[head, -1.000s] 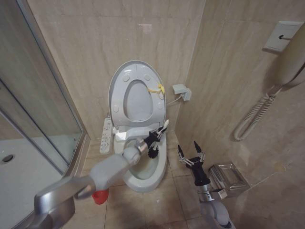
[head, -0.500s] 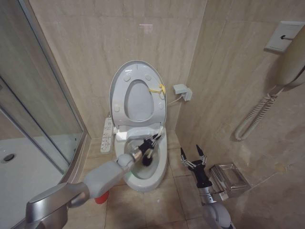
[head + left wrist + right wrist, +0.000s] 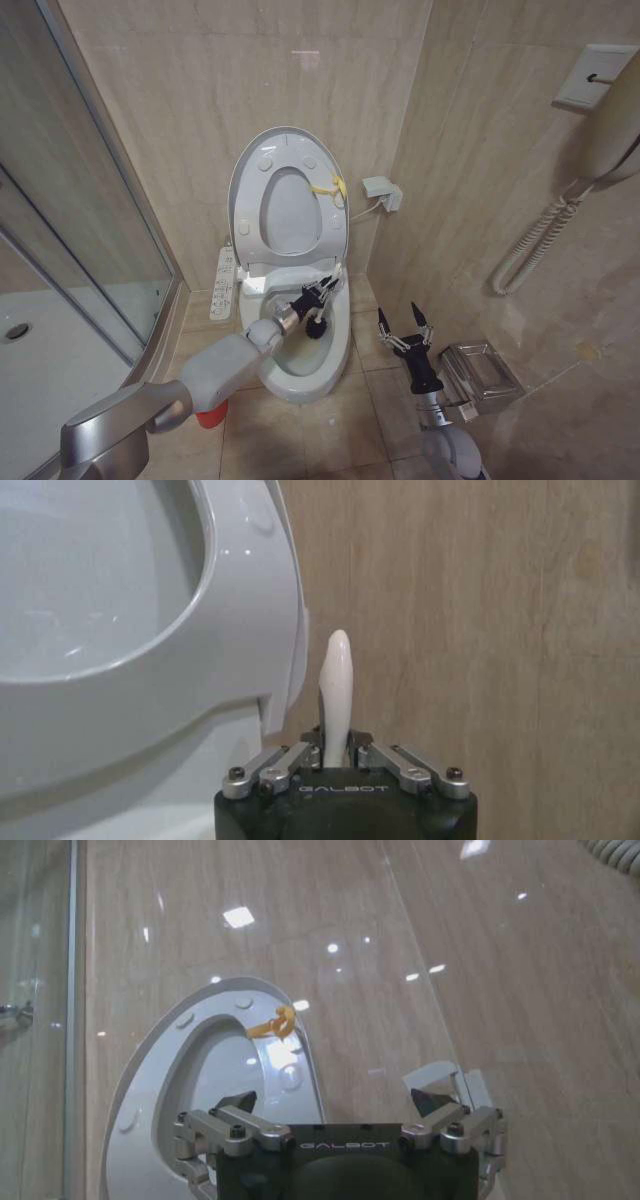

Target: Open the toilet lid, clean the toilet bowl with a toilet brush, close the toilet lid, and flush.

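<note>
The toilet lid (image 3: 287, 200) stands raised against the tiled wall, seat ring up with it, its little yellow tag (image 3: 332, 187) on the edge nearest the corner. Below it the toilet bowl (image 3: 305, 345) is open, and the left gripper (image 3: 313, 303) reaches in over the rim, clamped on the toilet brush (image 3: 320, 320). From the left wrist view the fingers (image 3: 290, 763) are pinched narrow around the thin white handle (image 3: 336, 697), which sticks up past them, with the taper end free. The dark bristle head hangs just inside the bowl near the back right of the rim; I cannot tell whether it touches the ceramic. The red cup holder (image 3: 209, 415) sits on the floor by the bowl's left side, partly hidden under the arm. The right gripper (image 3: 404, 328) waits beside the bowl on its right, fingers spread wide and holding nothing, close to a metal box (image 3: 482, 377) on the wall. The brush looks light, its smooth stick probably slippery and a little springy, so a grip lower on the handle than here should give better control when scrubbing. The bristles will give; the glazed bowl is hard and slick. The lid seems light plastic on a hinge, best taken by its free edge and lowered gently.
</note>
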